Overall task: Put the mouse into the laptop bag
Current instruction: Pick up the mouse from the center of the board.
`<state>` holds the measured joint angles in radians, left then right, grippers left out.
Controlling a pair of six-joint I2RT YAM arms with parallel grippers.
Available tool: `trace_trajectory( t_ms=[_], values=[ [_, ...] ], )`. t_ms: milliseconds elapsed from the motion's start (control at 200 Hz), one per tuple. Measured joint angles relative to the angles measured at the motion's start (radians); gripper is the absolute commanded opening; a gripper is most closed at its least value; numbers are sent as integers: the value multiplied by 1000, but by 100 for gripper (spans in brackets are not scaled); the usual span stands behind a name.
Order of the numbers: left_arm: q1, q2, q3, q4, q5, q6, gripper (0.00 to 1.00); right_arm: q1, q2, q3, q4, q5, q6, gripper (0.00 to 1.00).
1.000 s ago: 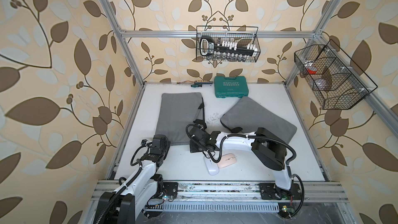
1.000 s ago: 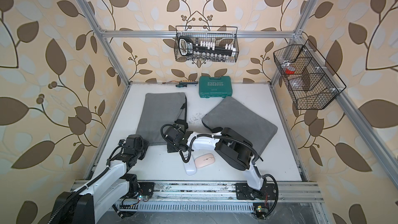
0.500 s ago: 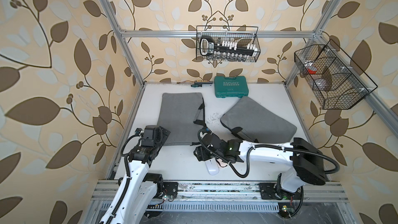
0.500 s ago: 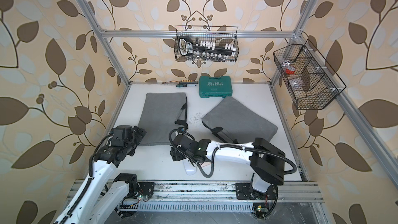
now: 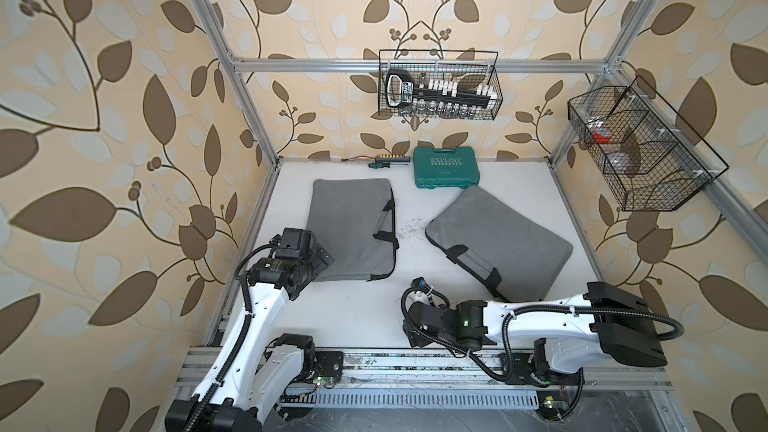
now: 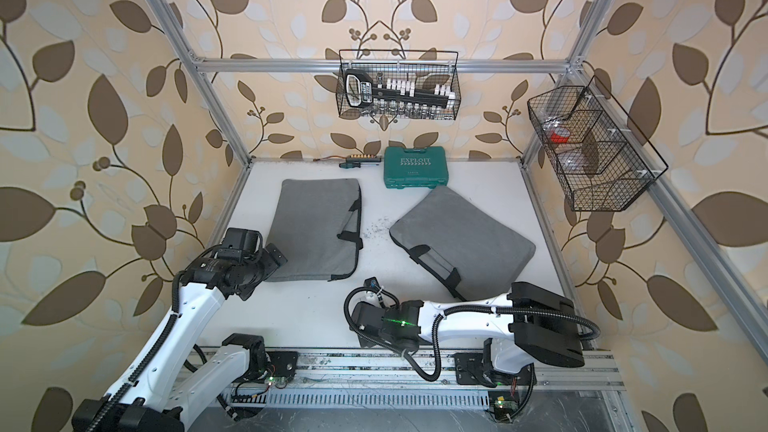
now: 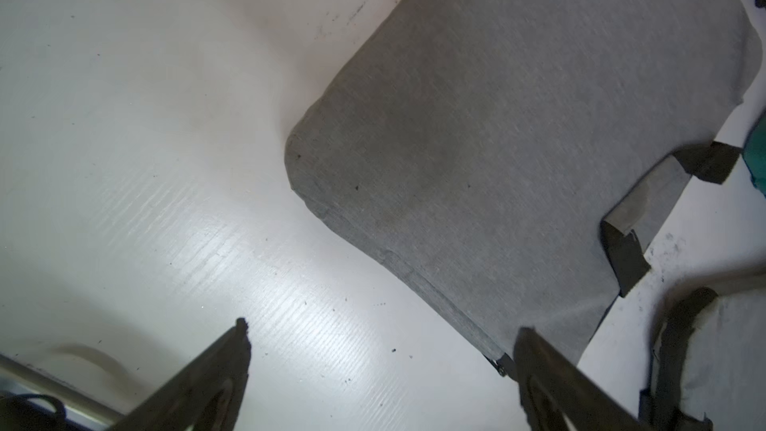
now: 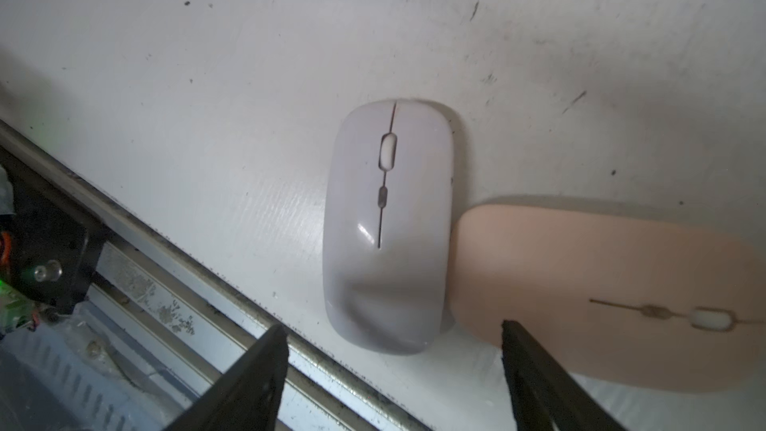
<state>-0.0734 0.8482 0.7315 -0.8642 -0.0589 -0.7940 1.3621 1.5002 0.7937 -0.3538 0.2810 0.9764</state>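
- The right gripper [image 8: 393, 327] has its jaws apart and holds nothing. It hangs over the white mouse [image 8: 389, 225], which lies on the table [image 8: 207, 55] close to the front rail [image 8: 166, 284].
- The pink mouse [image 8: 580, 296] touches the white one at its side. If the jaws go down as they stand, I think one finger may land on the pink shell. Then the grip may catch both, or push one away (the task names only one mouse, and I cannot tell which is meant).
- The white mouse looks smooth and low. A pinch too high on its curved sides could slip, and so near the edge the mouse could slide onto the rail.
- The left gripper [image 7: 383, 327] is also spread wide and empty, near a corner of the left laptop bag [image 7: 518, 118].
- This bag and the right laptop bag [image 5: 503, 243] lie flat in both top views, and I see no open mouth. If no opening is lifted, the mouse would probably only rest on the fabric.
- Both mice are well apart from the bags, so a weak grip could drop the mouse on the way.
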Motion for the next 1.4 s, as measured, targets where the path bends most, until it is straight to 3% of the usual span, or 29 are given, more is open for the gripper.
trace_trajectory(
  t_ms=[310,415,580,740,950,1255,1400],
  values=[
    [-13,-201,-71,31,31,11,99,-27,161,62,55,13,0,83],
    [-13,-211,-81,50,32,11,99,-54,204,104,59,31,-9,76],
    [-13,-181,-84,85,62,34,99,-63,257,154,38,77,-16,60],
    [-13,-120,-79,105,94,41,99,-55,263,159,13,106,-13,68],
    [-13,-105,-79,152,140,40,99,9,280,188,-101,165,14,70],
    [-13,-77,-79,266,249,59,99,-3,280,188,-73,138,-1,50],
    [-13,14,-62,339,306,70,96,-82,222,135,-38,95,-16,49]
  ],
)
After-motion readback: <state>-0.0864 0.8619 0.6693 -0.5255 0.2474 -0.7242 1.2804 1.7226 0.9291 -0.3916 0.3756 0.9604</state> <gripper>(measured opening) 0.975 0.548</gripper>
